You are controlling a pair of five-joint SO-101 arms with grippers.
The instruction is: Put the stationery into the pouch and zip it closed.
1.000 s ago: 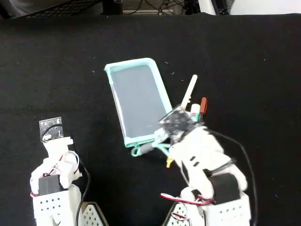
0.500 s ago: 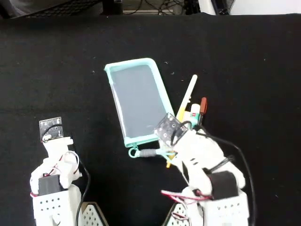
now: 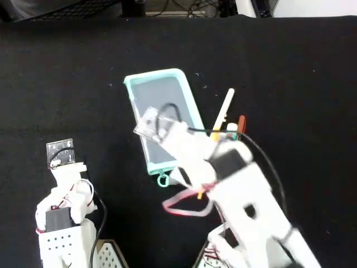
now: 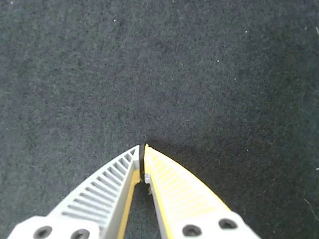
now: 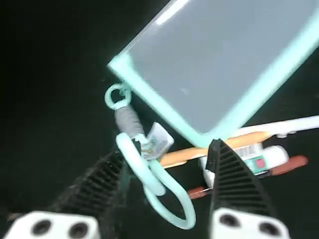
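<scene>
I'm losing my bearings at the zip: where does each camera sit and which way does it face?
High view: fixed above the table, looking down on the pouch, the pens beside it, the left arm and the right arm.
Left wrist view: on the left arm, facing the black table; the left gripper shows, shut.
Right wrist view: on the right arm, facing the pouch's zip end; the right gripper shows, open.
Shared: high and right wrist views both show pouch and pens.

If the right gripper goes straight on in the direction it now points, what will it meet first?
Probably the mint strap loop at the pouch's zipper end: it lies between the fingers of the open right gripper. The pouch corner and the pens lie beyond. Depth is unclear.
</scene>
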